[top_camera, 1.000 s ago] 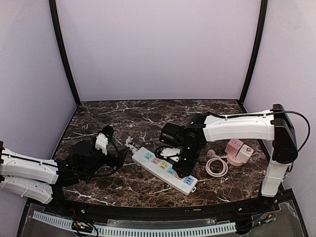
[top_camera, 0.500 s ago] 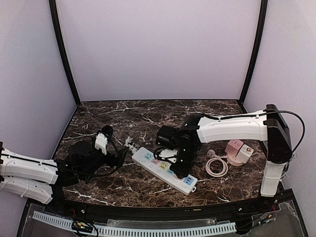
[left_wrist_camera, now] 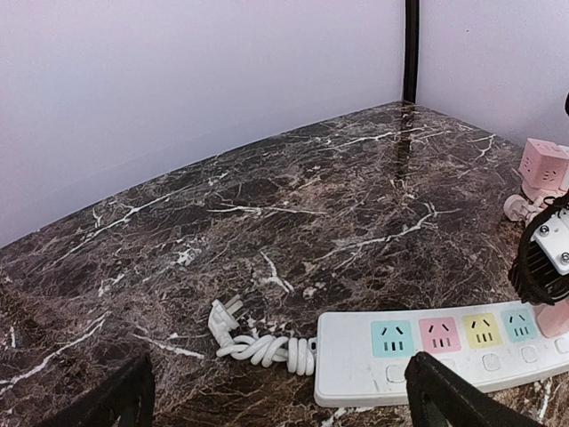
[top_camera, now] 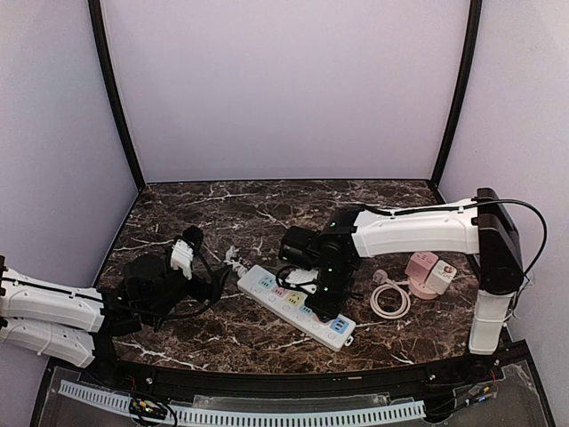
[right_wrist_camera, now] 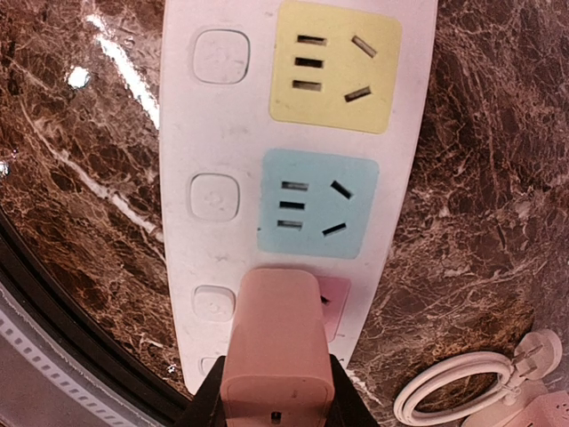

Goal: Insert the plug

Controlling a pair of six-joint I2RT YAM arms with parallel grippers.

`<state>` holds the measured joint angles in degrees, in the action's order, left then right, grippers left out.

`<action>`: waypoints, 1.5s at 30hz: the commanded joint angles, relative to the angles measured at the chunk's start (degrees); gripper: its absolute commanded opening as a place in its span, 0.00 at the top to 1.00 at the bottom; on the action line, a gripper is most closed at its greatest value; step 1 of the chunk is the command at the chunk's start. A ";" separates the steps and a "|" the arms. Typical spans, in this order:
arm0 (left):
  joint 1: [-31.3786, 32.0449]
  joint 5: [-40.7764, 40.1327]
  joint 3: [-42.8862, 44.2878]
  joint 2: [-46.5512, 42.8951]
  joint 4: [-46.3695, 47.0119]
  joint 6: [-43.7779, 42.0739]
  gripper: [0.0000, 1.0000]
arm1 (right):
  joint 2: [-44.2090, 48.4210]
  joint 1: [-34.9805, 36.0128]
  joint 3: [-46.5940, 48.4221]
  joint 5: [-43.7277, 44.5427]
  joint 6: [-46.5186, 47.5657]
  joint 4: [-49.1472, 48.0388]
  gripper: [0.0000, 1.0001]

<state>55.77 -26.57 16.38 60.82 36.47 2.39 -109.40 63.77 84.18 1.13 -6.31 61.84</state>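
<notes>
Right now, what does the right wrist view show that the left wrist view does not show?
Only the right wrist view shows, from close by, the pink plug held by the right gripper and covering most of a pink socket. Only the left wrist view shows the strip's bundled cord and the purple walls. Both show the white power strip and the marble table.

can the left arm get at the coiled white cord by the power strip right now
Probably yes: the left claw is open and faces the coiled cord, with nothing between them. The right claw, shut on the pink plug, is further along the power strip.
</notes>
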 commanded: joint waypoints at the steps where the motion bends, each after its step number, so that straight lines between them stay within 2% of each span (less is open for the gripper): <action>1: -0.31 0.11 -1.10 -1.07 -0.63 0.63 0.01 | -5.98 0.38 -1.50 0.32 0.37 -4.28 1.00; 21: -0.26 0.09 -1.26 -1.41 -0.59 0.70 0.01 | -3.65 0.48 -5.84 -1.30 -1.01 -8.39 1.00; 25: -0.28 0.20 -1.26 -1.40 -0.51 0.83 0.01 | -1.51 0.41 -6.09 -1.30 -1.64 -8.72 0.76; 27: -0.29 0.23 -1.31 -1.40 -0.52 0.90 0.01 | 0.15 0.41 -6.00 -1.35 -1.76 -9.33 0.59; 32: -0.31 0.28 -1.27 -1.32 -0.52 0.86 0.01 | 4.56 0.47 -4.44 2.31 -3.43 -9.39 0.25; 36: -0.31 0.36 -1.26 -1.31 -0.56 0.87 0.01 | 9.11 0.46 -2.80 3.72 -4.60 -9.04 0.04; 45: -0.28 -0.51 -1.31 -0.31 -0.20 2.08 0.01 | 17.39 0.44 -5.29 9.12 -8.38 -12.28 0.01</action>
<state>55.77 -26.59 16.34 60.27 36.49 3.11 -94.85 63.83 80.12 6.39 -11.79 52.27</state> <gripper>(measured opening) 0.987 0.986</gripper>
